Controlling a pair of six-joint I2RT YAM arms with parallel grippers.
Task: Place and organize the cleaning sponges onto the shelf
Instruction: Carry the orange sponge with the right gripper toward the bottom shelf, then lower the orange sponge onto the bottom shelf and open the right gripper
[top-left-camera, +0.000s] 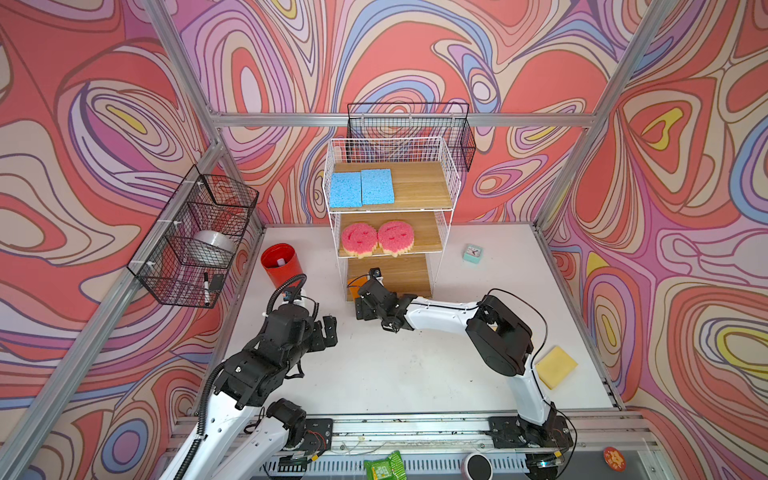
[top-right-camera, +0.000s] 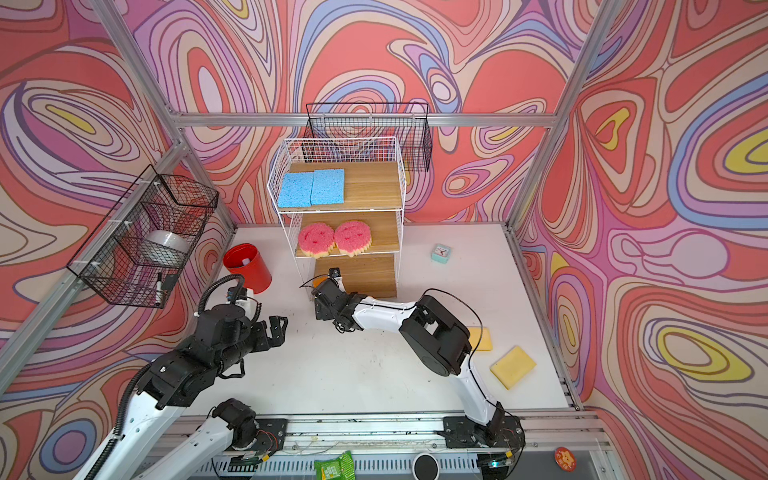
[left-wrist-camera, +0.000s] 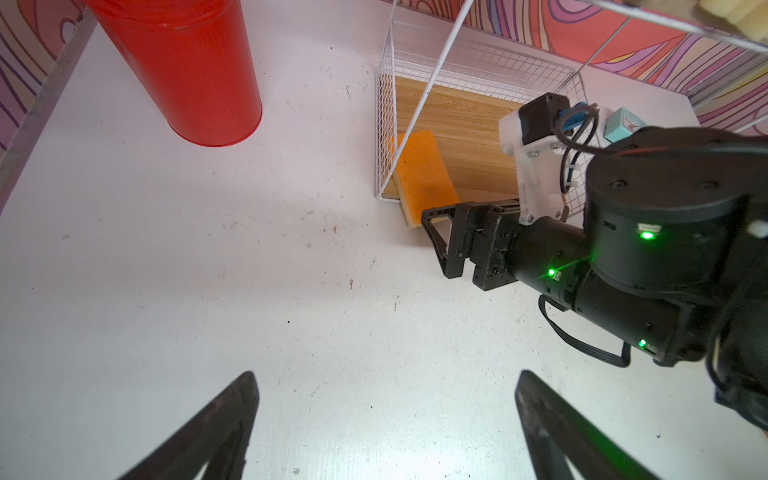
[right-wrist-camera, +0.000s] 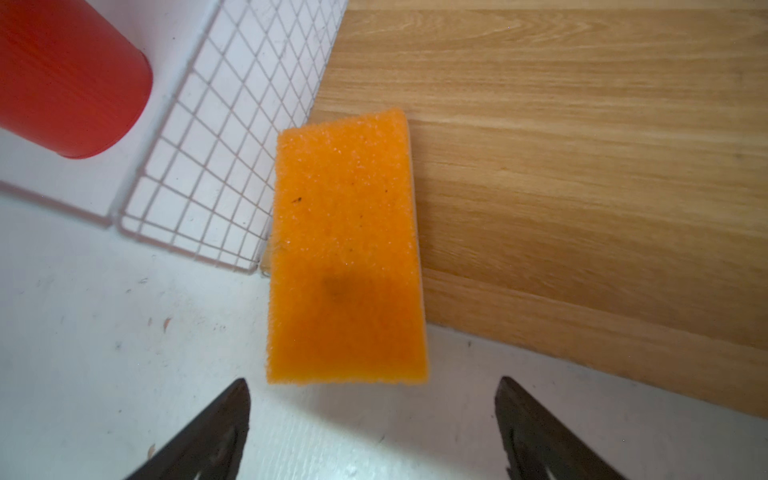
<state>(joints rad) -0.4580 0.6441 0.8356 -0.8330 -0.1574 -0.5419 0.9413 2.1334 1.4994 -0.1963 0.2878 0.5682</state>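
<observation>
Noting orange sponge (right-wrist-camera: 345, 249) lying orange face up on shelf (top-left-camera: 419, 183) bottom board, left front corner, against the wire side, near end overhanging the front edge. Finding right gripper (right-wrist-camera: 374, 388) just short of that end, jaws spread wide, gripping nothing. Seeing blue sponges (top-left-camera: 361, 188) sitting side by side on top board, pink sponges (top-left-camera: 376, 238) on middle board. Spotting yellow sponges (top-right-camera: 512, 367) lying on table (top-left-camera: 395, 374) beside right arm. Finding left gripper (left-wrist-camera: 386, 374) hovering over table near red can (top-left-camera: 278, 264), jaws apart, empty.
</observation>
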